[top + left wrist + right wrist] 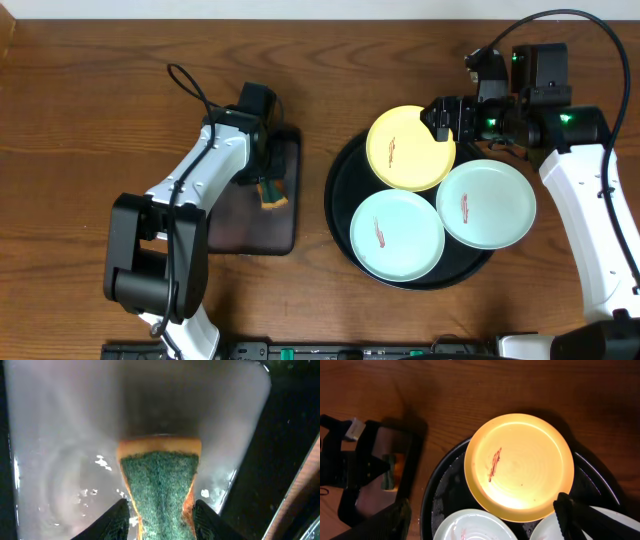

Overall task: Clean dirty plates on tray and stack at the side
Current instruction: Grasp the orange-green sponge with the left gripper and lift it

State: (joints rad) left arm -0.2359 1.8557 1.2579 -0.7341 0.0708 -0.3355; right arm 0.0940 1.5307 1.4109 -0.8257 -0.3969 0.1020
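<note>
Three plates lie on the round black tray (338, 205): a pale yellow plate (408, 150) at the back and two mint-white plates (397, 237) (486, 204) in front, each with a reddish smear. My right gripper (440, 118) is open and empty, hovering over the yellow plate's back right edge. In the right wrist view its fingers (482, 517) spread wide above the yellow plate (520, 467) and a mint plate (475, 527). My left gripper (268, 178) is shut on a green and orange sponge (159, 485) over the small rectangular tray (60, 435).
The small black rectangular tray (255, 225) lies left of the round tray, and its surface looks wet with droplets. Bare wooden table (80, 120) lies to the far left and along the front. A cable (185, 82) loops behind the left arm.
</note>
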